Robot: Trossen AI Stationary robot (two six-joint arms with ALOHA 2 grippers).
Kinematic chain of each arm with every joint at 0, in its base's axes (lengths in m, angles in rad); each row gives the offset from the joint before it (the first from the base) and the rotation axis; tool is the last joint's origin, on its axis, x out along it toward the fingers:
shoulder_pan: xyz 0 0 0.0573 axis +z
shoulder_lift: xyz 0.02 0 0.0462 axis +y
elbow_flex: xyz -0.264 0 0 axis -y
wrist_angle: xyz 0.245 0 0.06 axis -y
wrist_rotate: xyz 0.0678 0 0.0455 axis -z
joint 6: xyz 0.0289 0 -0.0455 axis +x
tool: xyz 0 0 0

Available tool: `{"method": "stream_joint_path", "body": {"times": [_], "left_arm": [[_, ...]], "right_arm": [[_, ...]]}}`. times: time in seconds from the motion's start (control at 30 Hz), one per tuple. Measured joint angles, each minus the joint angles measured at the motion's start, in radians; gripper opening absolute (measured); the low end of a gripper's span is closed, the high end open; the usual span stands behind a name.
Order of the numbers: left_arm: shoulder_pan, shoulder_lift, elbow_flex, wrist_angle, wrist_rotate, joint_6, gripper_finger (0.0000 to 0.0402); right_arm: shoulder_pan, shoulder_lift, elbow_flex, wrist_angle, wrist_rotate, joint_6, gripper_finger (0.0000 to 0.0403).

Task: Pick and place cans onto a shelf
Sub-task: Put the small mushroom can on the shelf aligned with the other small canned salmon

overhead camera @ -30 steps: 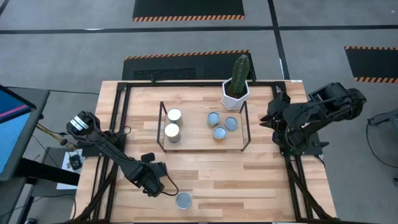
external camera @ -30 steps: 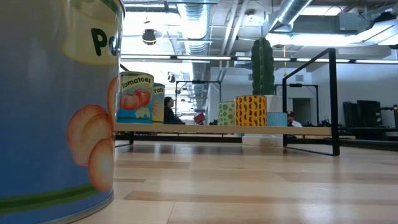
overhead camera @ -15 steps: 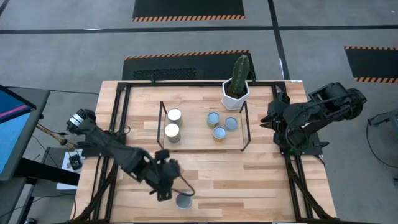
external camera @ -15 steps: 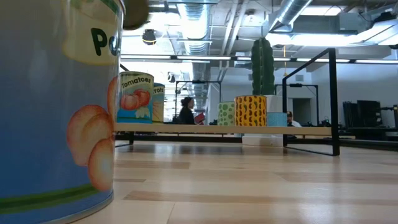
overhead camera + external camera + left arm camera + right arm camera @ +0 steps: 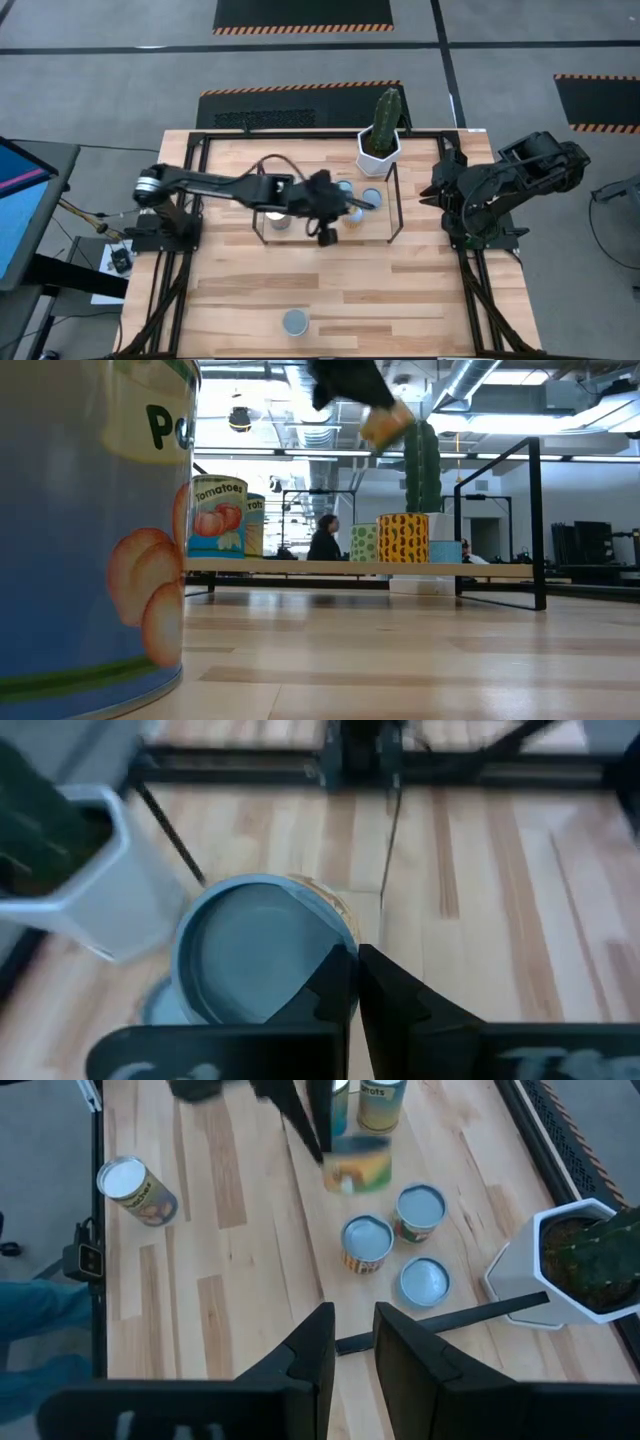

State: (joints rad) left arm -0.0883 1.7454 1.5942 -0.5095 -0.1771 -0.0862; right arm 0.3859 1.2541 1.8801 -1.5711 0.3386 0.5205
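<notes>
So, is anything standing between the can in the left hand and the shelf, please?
Nothing visible does. The left hand holds the can in the air above the shelf. Three cans stand towards one end and two cans at the other, with bare board between.

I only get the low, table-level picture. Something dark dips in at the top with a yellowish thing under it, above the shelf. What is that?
Observer: From above, that is the left gripper, its arm stretched over the shelf, carrying a can.
Operator: How many cans sit on the shelf's right part?
Observer: The right wrist view shows three cans close together there.
Operator: And the huge one beside my camera?
Observer: That lone can stands near the table's front edge, apart from the shelf. The right gripper, open, rests by the table's right side.
</notes>
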Motion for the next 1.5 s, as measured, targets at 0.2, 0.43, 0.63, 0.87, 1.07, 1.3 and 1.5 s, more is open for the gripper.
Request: {"method": "stream_joint_path", "body": {"times": [0.2,0.43,0.63,0.87,1.07,1.3,1.5], "left_arm": [[0.023,0.184,0.159,-0.047,0.052,0.057,0.0000],[0.025,0.400,0.446,-0.141,0.094,0.122,0.0000],[0.025,0.546,0.589,-0.191,0.136,0.147,0.0000],[0.025,0.643,0.636,-0.229,0.135,0.137,0.0000],[0.033,0.649,0.636,-0.274,0.064,0.170,0.0000],[0.056,0.665,0.635,-0.319,0.063,0.176,0.0000],[0.052,0.665,0.636,-0.306,0.065,0.177,0.0016]], "right_arm": [[0.000,0.000,0.000,0.000,-0.001,0.002,0.0098],[0.000,0.000,0.000,0.000,-0.001,0.002,0.0098],[0.000,0.000,0.000,0.001,0.000,0.002,0.0098],[0.000,0.000,0.000,0.000,-0.018,-0.002,0.0098],[0.013,0.000,0.000,0.000,-0.041,-0.005,0.0098],[0.064,0.000,0.000,0.000,-0.047,0.002,0.0098],[0.096,0.000,0.000,0.000,-0.047,0.003,0.0098]]}}
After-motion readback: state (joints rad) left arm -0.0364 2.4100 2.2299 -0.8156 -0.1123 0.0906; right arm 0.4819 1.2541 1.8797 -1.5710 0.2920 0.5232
